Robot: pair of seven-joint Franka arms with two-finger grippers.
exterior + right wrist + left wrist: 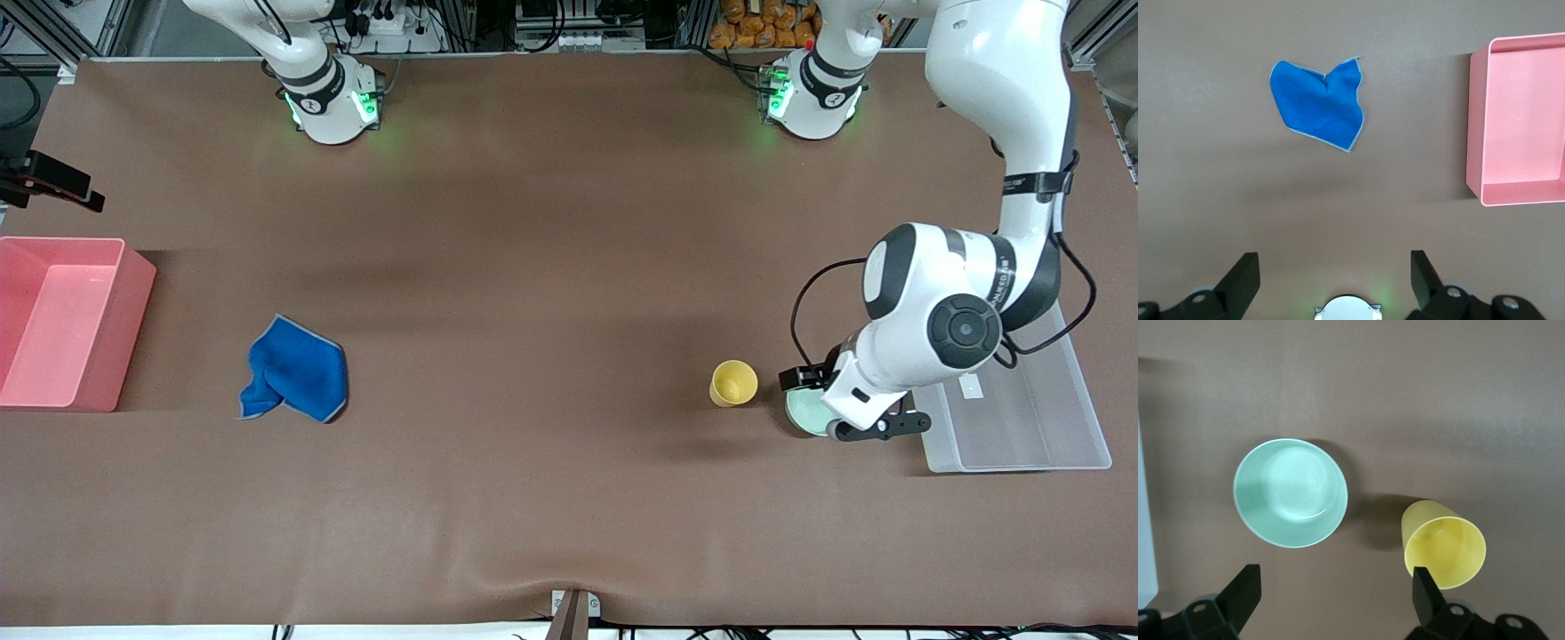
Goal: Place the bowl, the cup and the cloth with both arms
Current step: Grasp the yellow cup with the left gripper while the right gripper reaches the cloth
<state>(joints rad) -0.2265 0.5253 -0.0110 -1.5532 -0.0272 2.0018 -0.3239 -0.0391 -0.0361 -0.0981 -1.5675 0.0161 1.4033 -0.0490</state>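
One mint-green bowl [805, 411] directly beneath the left gripper [876, 428]; one yellow cup [733, 383] just beside it. One blue cloth [294, 371] and one pink bin [62, 322] below the right gripper [1333, 277]. One clear tub [1022, 418]. Two arms, two grippers.

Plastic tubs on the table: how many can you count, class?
2. The pink tub sits at the right arm's end, beside the cloth; the clear tub sits at the left arm's end, beside the bowl.
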